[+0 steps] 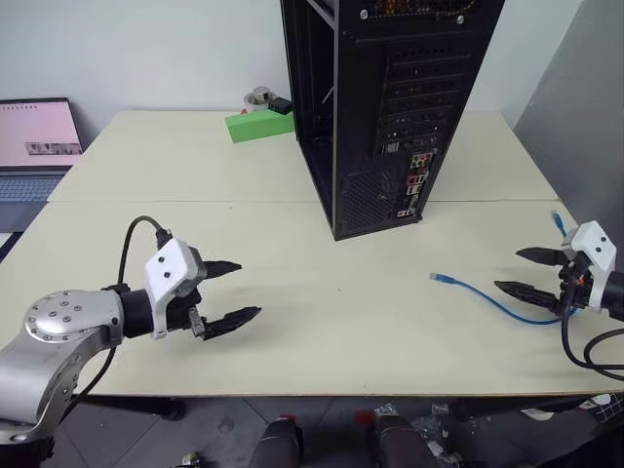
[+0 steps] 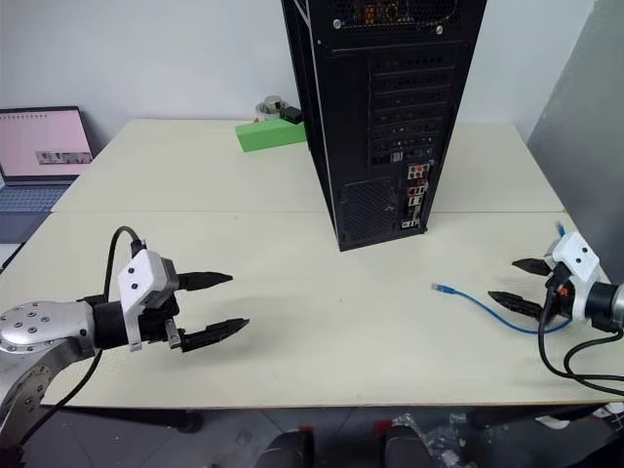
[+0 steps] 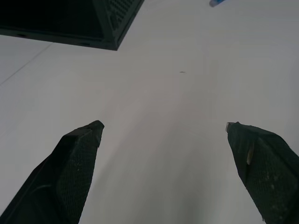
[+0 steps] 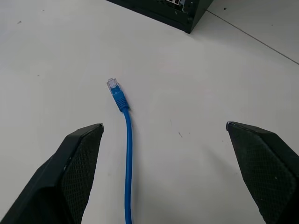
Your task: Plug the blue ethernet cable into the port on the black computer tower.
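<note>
The black computer tower [image 1: 390, 107] stands tall on the pale, smooth surface [image 1: 292, 322]. It is a box of dark metal. Its back face shows flat slot covers with little holes, a mesh patch low down, and a small bunch of coloured plugs. The port [image 1: 413, 193] sits in that bunch, low on the back face, too small to see well.

The blue ethernet cable [image 4: 127, 154] is a thin, bright blue cord that lies flat on the surface. Its near end has a small clear plastic plug [image 4: 112, 84]. In the head views the cord runs from the right gripper toward the middle of the surface in a soft curve, and the plug end points to the robot's left. The plug lies well apart from the tower, out in front of its back face.

The right gripper [image 1: 531, 273] reaches in from the right side, tilted a little down. Its two black, pointed fingers [image 4: 77, 168] are spread wide, with the cord on the surface between them. They hold nothing.

The left gripper [image 1: 229, 292] hangs over the surface on the left, at the end of a round silver arm, pointing toward the middle. Its two fingers are spread wide too and are empty.

A green block [image 1: 259, 126] lies far back, and a laptop [image 1: 37, 146] stands open at the left edge.
</note>
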### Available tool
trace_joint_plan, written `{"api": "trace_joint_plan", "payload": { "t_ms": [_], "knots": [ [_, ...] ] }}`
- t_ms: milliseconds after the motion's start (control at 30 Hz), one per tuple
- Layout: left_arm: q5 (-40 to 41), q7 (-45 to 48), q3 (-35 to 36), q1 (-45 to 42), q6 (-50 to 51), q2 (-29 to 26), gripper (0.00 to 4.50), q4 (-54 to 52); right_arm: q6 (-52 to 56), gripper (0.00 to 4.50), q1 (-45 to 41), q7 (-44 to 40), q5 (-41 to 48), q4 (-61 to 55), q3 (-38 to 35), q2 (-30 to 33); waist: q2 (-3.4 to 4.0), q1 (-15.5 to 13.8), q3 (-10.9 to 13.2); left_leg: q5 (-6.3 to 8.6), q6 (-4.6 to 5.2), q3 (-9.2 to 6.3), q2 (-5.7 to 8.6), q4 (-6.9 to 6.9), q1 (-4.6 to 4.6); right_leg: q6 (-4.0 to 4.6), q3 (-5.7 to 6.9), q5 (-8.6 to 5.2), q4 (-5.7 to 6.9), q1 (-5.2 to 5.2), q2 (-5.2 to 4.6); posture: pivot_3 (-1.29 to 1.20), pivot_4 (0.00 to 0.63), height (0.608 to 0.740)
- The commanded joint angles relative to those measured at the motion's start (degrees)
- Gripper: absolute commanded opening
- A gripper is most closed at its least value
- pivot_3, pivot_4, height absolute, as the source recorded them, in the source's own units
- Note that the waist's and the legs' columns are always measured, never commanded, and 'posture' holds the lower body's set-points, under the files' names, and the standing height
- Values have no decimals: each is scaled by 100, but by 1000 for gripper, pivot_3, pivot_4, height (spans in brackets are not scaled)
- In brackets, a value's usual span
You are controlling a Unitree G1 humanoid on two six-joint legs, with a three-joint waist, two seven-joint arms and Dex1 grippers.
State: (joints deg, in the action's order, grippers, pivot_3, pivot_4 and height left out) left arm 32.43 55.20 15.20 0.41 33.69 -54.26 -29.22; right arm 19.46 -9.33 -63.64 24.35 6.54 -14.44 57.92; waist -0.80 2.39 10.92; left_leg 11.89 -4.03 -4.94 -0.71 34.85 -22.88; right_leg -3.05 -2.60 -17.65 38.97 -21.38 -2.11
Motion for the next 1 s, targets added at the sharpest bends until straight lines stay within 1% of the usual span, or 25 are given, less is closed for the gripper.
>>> {"api": "trace_joint_plan", "payload": {
  "t_ms": [33,133,200,400,500,600,767,867,1000],
  "knots": [
    [118,122,29,-21,20,-104,4500,-220,12,4470,39,-108,39,-126,-237,152,0,-2,0,0,0,0,0,0,0,0,0,0,0,0,0,0,150,740],
    [24,122,-5,-40,-51,-110,4500,-219,59,4470,22,-46,8,-162,-213,134,0,1,0,0,0,1,0,0,0,0,-1,0,0,0,0,0,150,740],
    [-62,84,-62,-28,-87,-106,4500,-237,28,4470,39,44,-180,-124,-108,171,0,-1,0,0,0,1,0,0,0,0,-1,0,0,0,0,0,150,740],
    [-253,-130,-379,-120,-187,91,4500,-287,227,4470,24,209,-299,-182,-12,34,-1,-3,0,0,0,2,0,1,1,0,-2,0,0,1,0,0,150,740],
    [-305,-169,-624,-230,-278,232,4500,-363,270,4470,-50,335,-358,-232,136,-128,-1,-3,0,0,0,1,0,1,0,0,-2,0,0,0,0,0,150,740],
    [-235,-194,-1039,-552,-296,566,4500,-361,195,4470,-295,492,-527,-47,427,-375,-1,-3,0,0,0,1,0,3,1,-1,-1,1,1,2,0,0,150,740],
    [-314,-188,-1663,-1038,-258,966,4500,-221,194,4470,-700,482,-675,260,761,-622,-1,-7,0,0,-1,1,1,6,-3,-1,0,1,2,0,0,0,150,740],
    [-546,-74,-1971,-1220,-423,1039,4500,-65,106,4470,-899,408,-837,517,990,-723,-2,1,0,0,-1,1,2,11,-1,-3,-1,2,3,3,1,0,150,740],
    [-785,37,-2203,-1293,-658,1039,4500,69,189,4470,-807,209,-835,470,1094,-651,-2,-10,0,0,0,2,1,9,-3,-2,3,2,3,3,0,0,150,740]
  ]
}}
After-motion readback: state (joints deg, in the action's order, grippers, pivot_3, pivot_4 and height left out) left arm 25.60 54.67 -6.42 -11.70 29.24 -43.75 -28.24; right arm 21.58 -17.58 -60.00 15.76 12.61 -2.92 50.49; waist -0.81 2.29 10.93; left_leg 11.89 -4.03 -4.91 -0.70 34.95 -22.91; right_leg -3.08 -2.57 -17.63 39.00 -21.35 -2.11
